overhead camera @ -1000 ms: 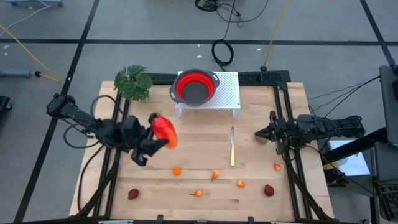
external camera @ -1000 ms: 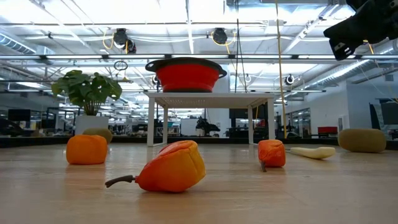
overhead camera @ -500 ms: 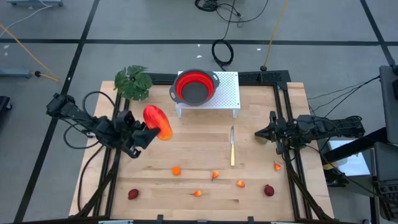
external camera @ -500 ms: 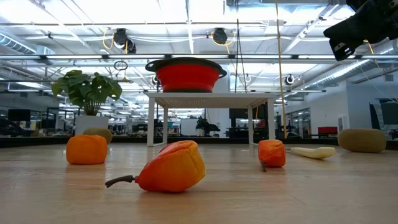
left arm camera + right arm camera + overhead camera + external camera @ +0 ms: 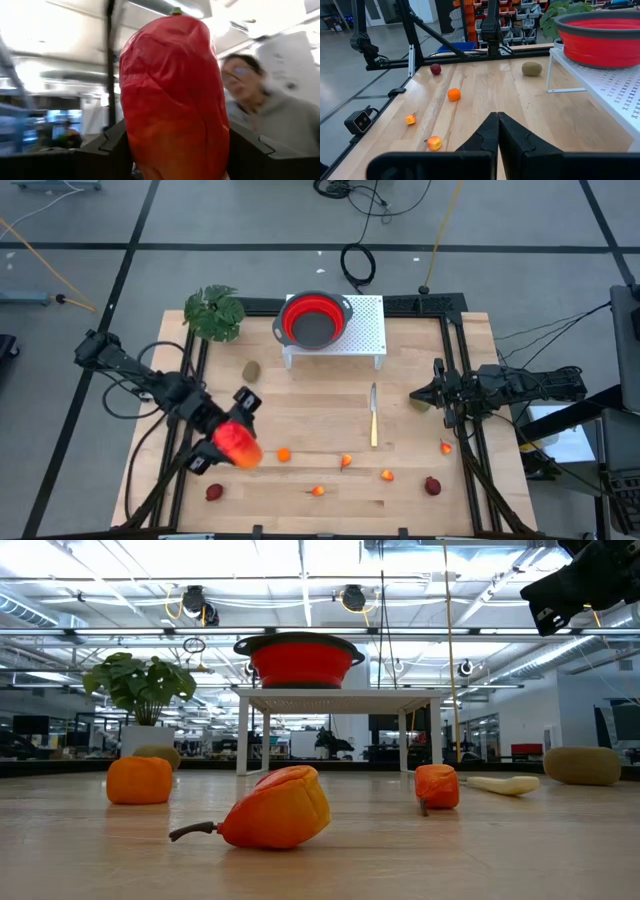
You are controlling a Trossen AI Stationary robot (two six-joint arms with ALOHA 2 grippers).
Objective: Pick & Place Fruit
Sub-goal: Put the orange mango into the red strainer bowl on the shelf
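Left end effector [image 5: 226, 442] apparently clamps the red-yellow fruit [image 5: 237, 445] between its fingers.

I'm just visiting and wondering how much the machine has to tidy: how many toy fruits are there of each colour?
Small orange fruits: 5
Dark-red fruits: 2
Brown oval fruits: 2, one by the shut right gripper
Large red-yellow fruit: 1, held in the left gripper
Total: 10
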